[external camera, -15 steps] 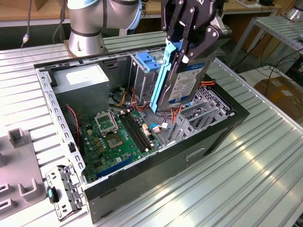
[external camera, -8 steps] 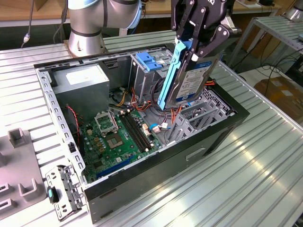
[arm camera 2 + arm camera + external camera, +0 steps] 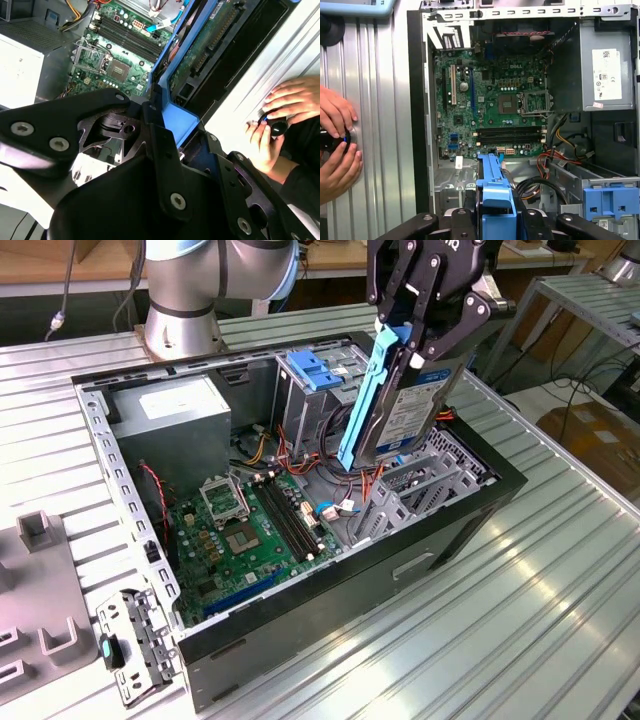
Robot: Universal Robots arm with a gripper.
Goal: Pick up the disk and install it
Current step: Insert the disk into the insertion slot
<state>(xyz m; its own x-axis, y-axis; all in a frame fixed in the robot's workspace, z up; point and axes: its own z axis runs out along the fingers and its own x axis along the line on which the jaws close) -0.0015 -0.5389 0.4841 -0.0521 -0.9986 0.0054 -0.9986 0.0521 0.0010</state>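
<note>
Exterior view: disk (image 3: 405, 410) hangs on edge, tilted, at 6 o'clock under gripper (image 3: 415, 348), which is clamped on its top end. Disk is above open computer case (image 3: 300, 612), drive cage (image 3: 395, 495) just below, motherboard (image 3: 235, 535) at 8 o'clock.

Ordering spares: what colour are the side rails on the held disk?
Blue rail on the disk, best in the exterior view.

Grey arm column (image 3: 185, 290) seen upright at the rear, black claw (image 3: 420, 340) directed downward, closed on the tilted disk (image 3: 408, 412), held aloft
</note>
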